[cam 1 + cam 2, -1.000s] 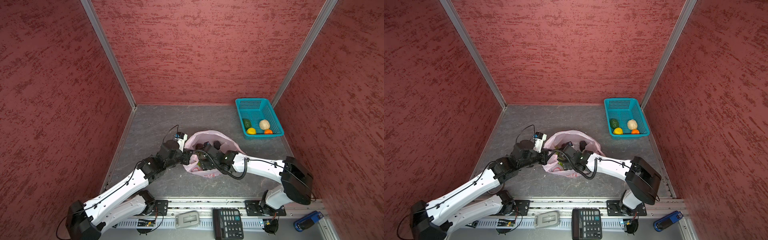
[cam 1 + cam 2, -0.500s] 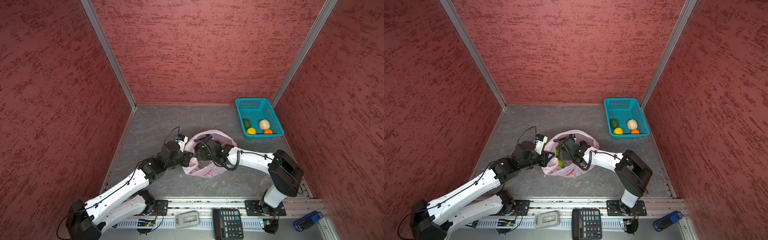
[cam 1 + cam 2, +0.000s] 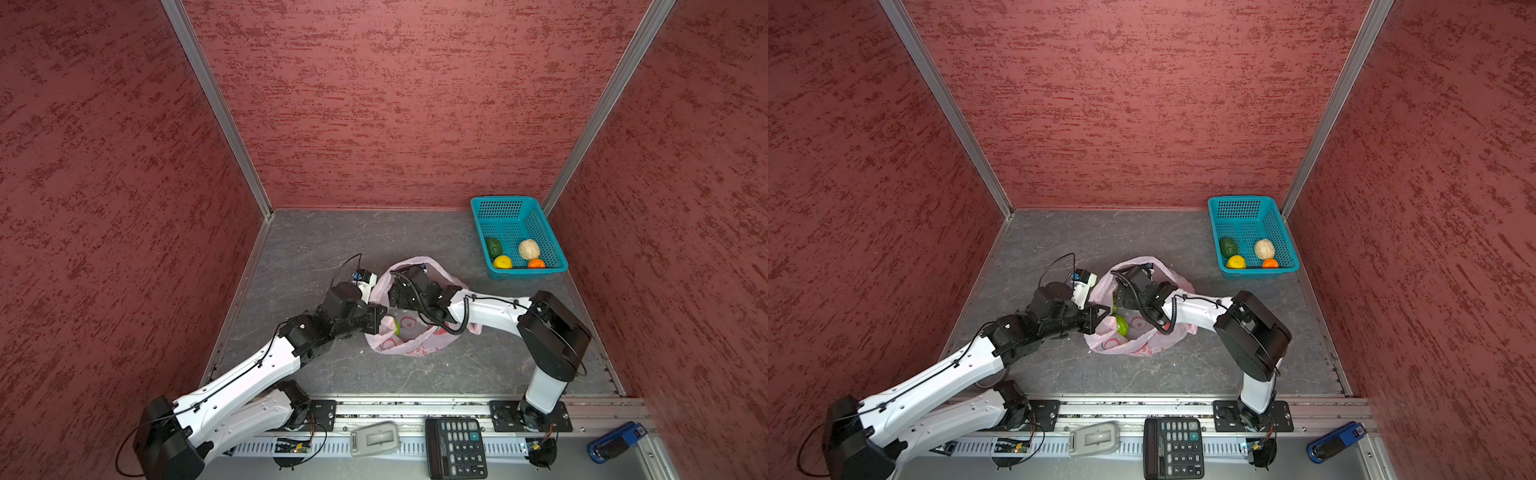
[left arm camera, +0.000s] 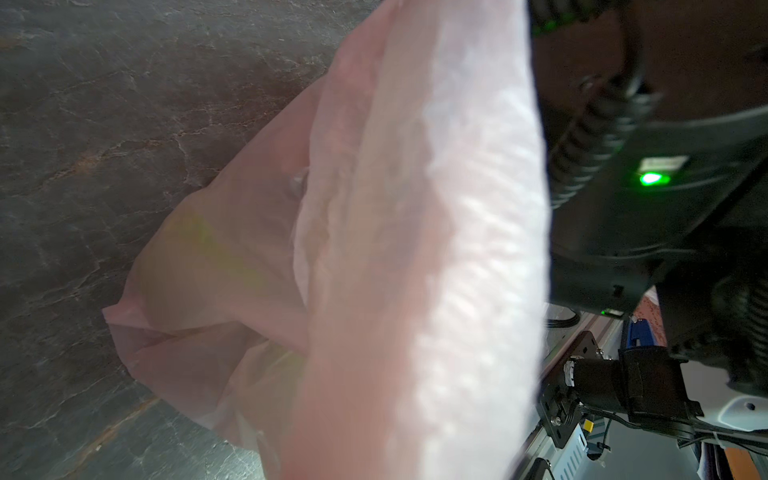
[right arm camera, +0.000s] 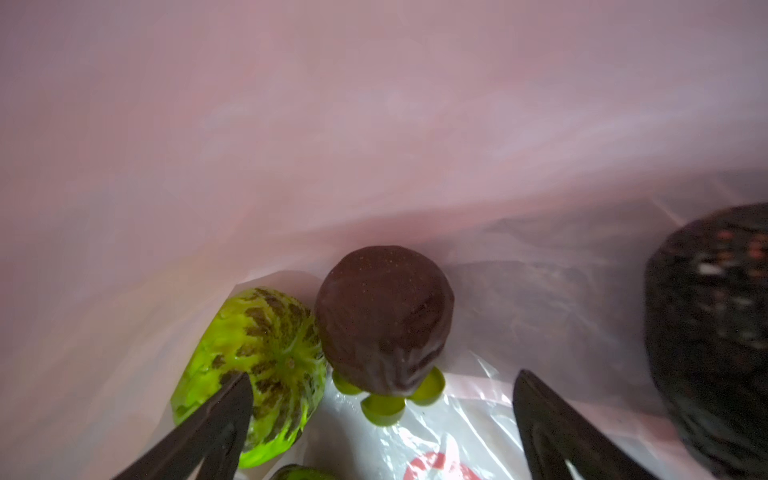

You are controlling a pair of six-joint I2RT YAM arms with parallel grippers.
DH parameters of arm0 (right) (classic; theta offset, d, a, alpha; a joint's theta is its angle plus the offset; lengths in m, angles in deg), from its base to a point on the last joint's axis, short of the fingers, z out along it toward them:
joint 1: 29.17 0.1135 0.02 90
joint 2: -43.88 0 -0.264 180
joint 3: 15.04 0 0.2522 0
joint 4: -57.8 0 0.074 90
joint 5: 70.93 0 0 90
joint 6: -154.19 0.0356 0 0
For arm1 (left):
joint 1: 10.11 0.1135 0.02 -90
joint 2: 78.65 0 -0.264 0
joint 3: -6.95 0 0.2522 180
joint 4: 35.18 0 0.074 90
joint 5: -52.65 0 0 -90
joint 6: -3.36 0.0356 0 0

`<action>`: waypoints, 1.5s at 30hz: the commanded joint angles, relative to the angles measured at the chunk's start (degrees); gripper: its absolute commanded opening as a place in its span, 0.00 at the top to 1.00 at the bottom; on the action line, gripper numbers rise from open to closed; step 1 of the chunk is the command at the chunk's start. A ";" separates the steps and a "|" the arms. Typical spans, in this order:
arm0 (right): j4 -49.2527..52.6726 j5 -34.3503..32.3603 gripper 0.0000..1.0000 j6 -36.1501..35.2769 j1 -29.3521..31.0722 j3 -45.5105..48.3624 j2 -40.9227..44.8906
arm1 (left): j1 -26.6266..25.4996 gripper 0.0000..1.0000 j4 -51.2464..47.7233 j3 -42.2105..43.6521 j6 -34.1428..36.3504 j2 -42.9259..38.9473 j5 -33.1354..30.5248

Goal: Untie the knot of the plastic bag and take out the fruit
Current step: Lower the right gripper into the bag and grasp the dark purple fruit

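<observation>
Right gripper (image 5: 382, 376) is inside the bag (image 5: 374, 124), its fingers (image 5: 224, 415) spread wide with nothing held. Between the fingertips lies a brown fruit (image 5: 382, 320), its long axis in line with the gripper and its green-leaved end toward it. Touching it on one side is an oblong striped green fruit (image 5: 249, 370), lying slantwise. A black bumpy fruit (image 5: 710, 332) sits apart on the other side, and the edge of a green piece (image 5: 299, 471) shows at the frame's rim. That makes four pieces visible in the bag.

Left gripper (image 3: 1100, 311) is pressed together on the bag's left rim. The left wrist view shows mostly pink film, so its fingers are hidden there. In both top views the bag lies mid-desk (image 3: 332, 241), mouth open, with its red-printed part toward the front rail.

At the desk's far right corner stands one teal basket (image 3: 528, 272) holding four pieces, all at its near end: a dark green fruit (image 3: 493, 247), a cream fruit (image 3: 529, 248), a yellow fruit (image 3: 502, 262) and an orange fruit (image 3: 536, 262).
</observation>
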 commanded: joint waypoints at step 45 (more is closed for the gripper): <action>6.12 -1.42 0.47 -2.10 0.05 -1.41 1.97 | -0.49 1.00 1.47 0.00 -0.80 -0.40 -0.91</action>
